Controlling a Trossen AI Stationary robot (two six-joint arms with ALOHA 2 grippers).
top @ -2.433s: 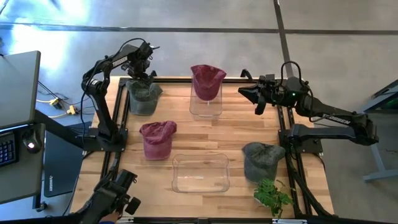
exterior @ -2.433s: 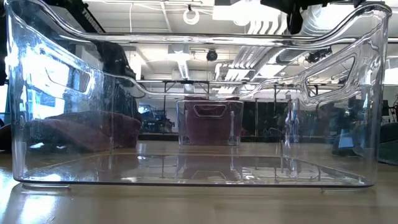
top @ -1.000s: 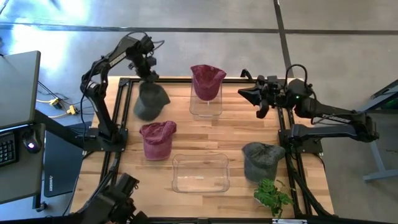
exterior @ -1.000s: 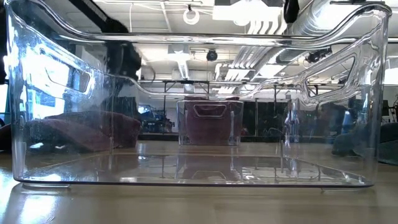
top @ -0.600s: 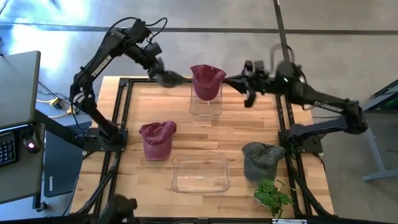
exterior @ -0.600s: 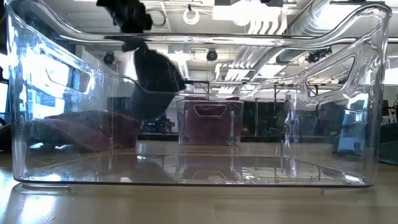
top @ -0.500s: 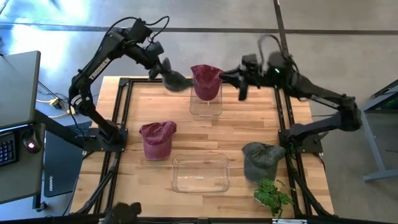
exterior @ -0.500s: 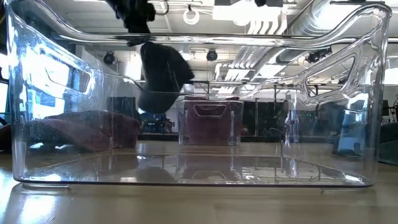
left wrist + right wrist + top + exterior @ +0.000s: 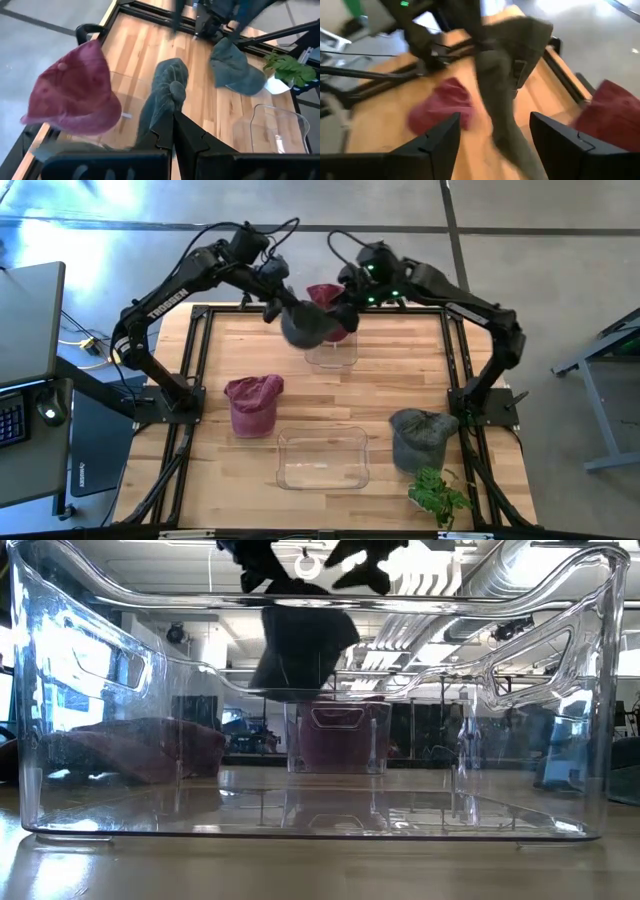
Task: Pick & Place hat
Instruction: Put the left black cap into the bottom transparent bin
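A dark green hat [image 9: 303, 327] hangs in the air over the table's far middle, with my left gripper [image 9: 272, 298] shut on it. The hat hangs just left of a maroon hat [image 9: 322, 293] that sits on top of a clear container [image 9: 332, 352]. My right gripper [image 9: 345, 305] is open beside the hanging hat. In the right wrist view its two fingers [image 9: 440, 142] stand wide apart, with the green hat [image 9: 510, 70] between and ahead of them. I cannot see them touching it. In the low view the hat [image 9: 300, 650] dangles below both grippers. My left gripper pinches a bunched fold of the green hat's cloth [image 9: 167, 117] between its two shut fingers, coming from above. The hat hangs slack below the fingers, crumpled lengthwise and lifted clear of the table.
A second maroon hat [image 9: 252, 402] lies at the table's left middle. A grey hat [image 9: 420, 438] lies at the near right, beside a small plant [image 9: 438, 495]. A wide clear bin [image 9: 322, 458] stands at the near middle. A black frame rail runs along both sides.
My left gripper has risen with the green hat from the table's far left corner and carried it right toward the far container. The hat is now lifted clear and dangling. My right gripper has swung left from the far right edge to the hat.
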